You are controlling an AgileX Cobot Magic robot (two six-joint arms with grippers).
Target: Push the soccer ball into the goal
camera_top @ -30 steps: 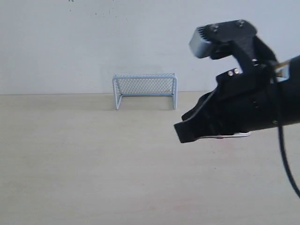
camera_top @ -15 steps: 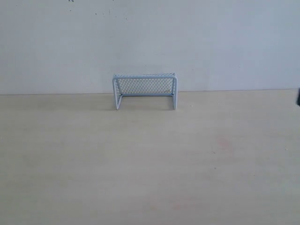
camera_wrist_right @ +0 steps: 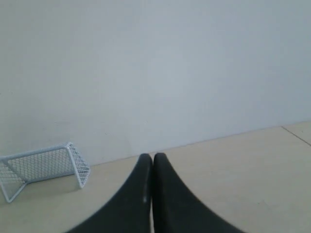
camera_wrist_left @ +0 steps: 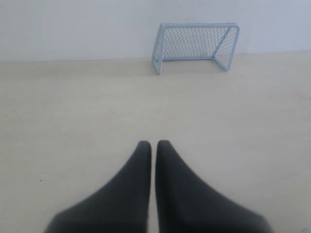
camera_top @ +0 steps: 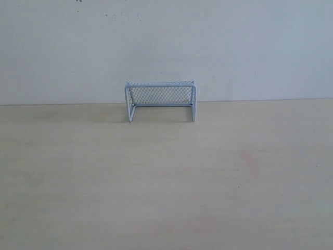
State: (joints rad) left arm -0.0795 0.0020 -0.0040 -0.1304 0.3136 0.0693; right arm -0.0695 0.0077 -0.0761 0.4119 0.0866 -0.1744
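The goal [camera_top: 161, 100] stands at the far side of the pale table, against the white wall, its mouth facing the camera; it also shows in the left wrist view as the goal [camera_wrist_left: 197, 44] and in the right wrist view as the goal [camera_wrist_right: 43, 167]. No soccer ball shows in any view. My left gripper [camera_wrist_left: 153, 143] is shut with nothing between its fingers, well short of the goal. My right gripper [camera_wrist_right: 152, 156] is shut and empty too, off to the goal's side. Neither arm appears in the exterior view.
The light wooden table [camera_top: 166, 182] runs back to a plain white wall [camera_top: 166, 41]. A table edge or seam [camera_wrist_right: 296, 137] shows in the right wrist view.
The right arm, which filled the right of the exterior view one second ago, has pulled out of that view. The goal has not moved.
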